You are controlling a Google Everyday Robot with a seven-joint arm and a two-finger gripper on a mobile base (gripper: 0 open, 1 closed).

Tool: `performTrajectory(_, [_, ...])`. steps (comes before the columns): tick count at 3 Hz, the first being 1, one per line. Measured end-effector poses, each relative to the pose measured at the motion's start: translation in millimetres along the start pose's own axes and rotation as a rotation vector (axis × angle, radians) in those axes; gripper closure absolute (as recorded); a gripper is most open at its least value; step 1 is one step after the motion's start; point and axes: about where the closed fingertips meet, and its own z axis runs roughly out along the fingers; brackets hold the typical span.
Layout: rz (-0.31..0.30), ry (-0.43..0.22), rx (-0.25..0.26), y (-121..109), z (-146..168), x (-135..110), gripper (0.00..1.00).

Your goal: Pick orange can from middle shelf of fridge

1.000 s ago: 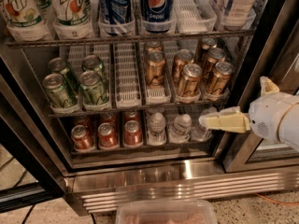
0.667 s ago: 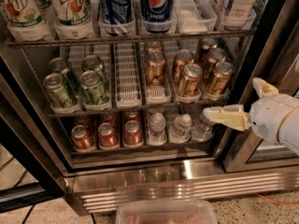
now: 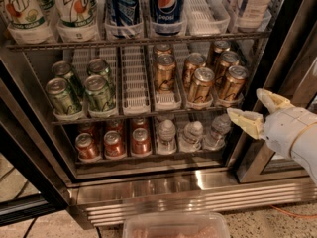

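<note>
Several orange cans stand in the right lanes of the middle shelf (image 3: 134,83) of the fridge (image 3: 198,197). The front ones are one orange can (image 3: 165,73), a second (image 3: 201,85) and a third (image 3: 232,82) at the far right. My gripper (image 3: 257,112) is at the right, just below and to the right of the far-right front can and in front of the shelf edge. Its cream fingers (image 3: 245,122) are spread apart and hold nothing. It touches no can.
Green cans (image 3: 99,92) fill the left lanes, beside an empty white lane. Tall 7UP and Pepsi bottles (image 3: 167,6) stand above. Red cans (image 3: 113,144) and clear bottles (image 3: 190,135) stand below. The dark door frame (image 3: 282,58) is close by my gripper. A plastic tub (image 3: 176,225) is at the bottom.
My gripper has moved a little and turned slightly. The cans have not moved.
</note>
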Motion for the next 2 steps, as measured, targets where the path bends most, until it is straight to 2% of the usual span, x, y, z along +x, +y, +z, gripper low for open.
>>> performTrajectory(2, [-0.061,-0.058,0.095,-11.9,6.8,16.2,0.39])
